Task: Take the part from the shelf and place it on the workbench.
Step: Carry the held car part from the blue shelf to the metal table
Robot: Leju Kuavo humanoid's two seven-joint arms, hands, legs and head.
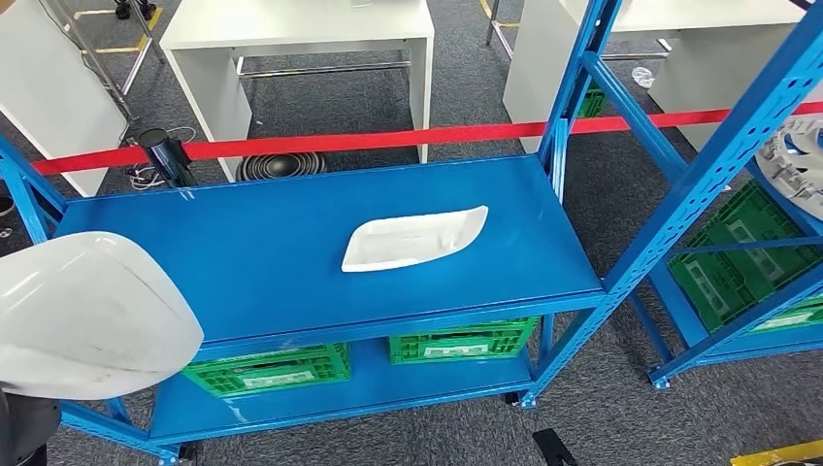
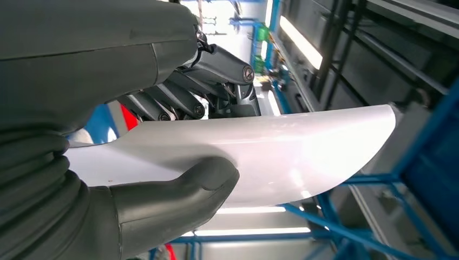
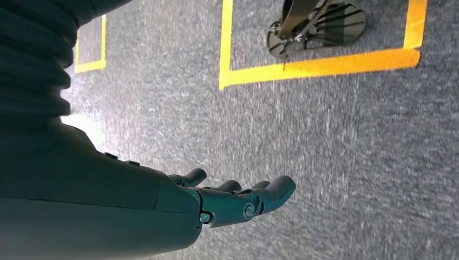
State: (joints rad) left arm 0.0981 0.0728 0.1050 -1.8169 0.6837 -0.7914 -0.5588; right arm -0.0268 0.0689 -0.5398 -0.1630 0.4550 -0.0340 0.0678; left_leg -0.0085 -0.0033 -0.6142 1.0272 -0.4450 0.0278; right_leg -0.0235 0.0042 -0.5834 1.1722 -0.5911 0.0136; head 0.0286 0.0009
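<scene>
A large white curved shell part (image 1: 87, 316) fills the lower left of the head view, raised in front of the blue shelf (image 1: 262, 262). My left hand (image 2: 178, 135) grips this white part (image 2: 281, 146), thumb pressed on one face and dark fingers on the other. A second white part (image 1: 412, 238) lies on the shelf's top board, right of centre. My right hand (image 3: 238, 200) hangs over grey carpet, fingers apart and holding nothing.
Green crates (image 1: 461, 342) stand on the lower shelf board. A red barrier tape (image 1: 388, 139) runs behind the shelf, with white tables (image 1: 291, 39) beyond. Another blue rack (image 1: 747, 194) with green crates stands at the right. Yellow floor lines (image 3: 325, 65) mark the carpet.
</scene>
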